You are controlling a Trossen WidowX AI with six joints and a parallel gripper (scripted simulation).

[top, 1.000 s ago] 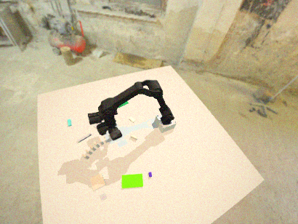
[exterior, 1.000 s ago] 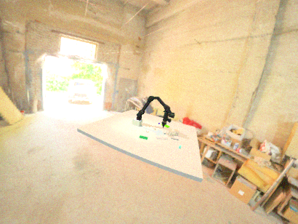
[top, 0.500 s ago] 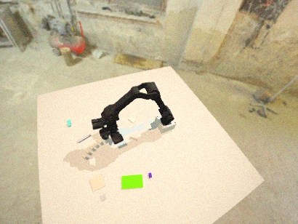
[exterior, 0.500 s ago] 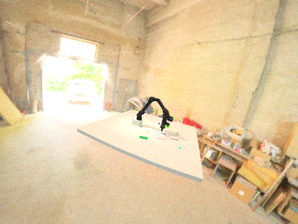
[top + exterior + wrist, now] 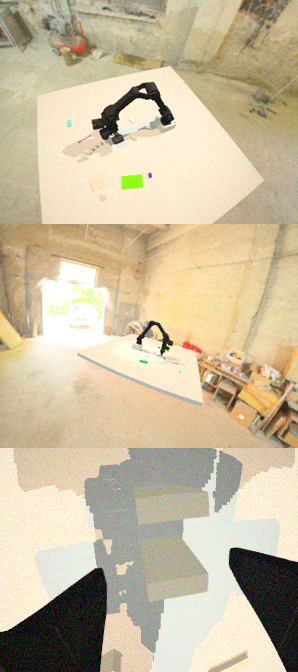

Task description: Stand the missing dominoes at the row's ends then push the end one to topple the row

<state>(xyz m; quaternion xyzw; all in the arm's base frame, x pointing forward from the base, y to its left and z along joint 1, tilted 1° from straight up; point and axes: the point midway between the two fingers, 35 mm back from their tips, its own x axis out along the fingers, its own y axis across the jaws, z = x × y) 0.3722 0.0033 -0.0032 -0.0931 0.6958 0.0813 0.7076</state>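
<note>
The robot's arm point(image 5: 125, 102) point(image 5: 146, 330) is black, with chunky joints. Below the fingers point(image 5: 118, 138), dark and tapering to blunt tips, nothing of its body shows.The robot's arm point(image 5: 125, 102) point(image 5: 146, 330) is matte black with chunky joints; behind its smooth, wedge-shaped black fingers sit blocky dark housings.

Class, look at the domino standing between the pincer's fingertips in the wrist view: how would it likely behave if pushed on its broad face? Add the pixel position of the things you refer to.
The domino point(image 5: 172, 560) would probably tip rather than slide, being a thin upright slab. Its straight, flat faces suggest stiffness and little rolling. It might knock the neighbouring domino point(image 5: 172, 508), which stands close by.
</note>
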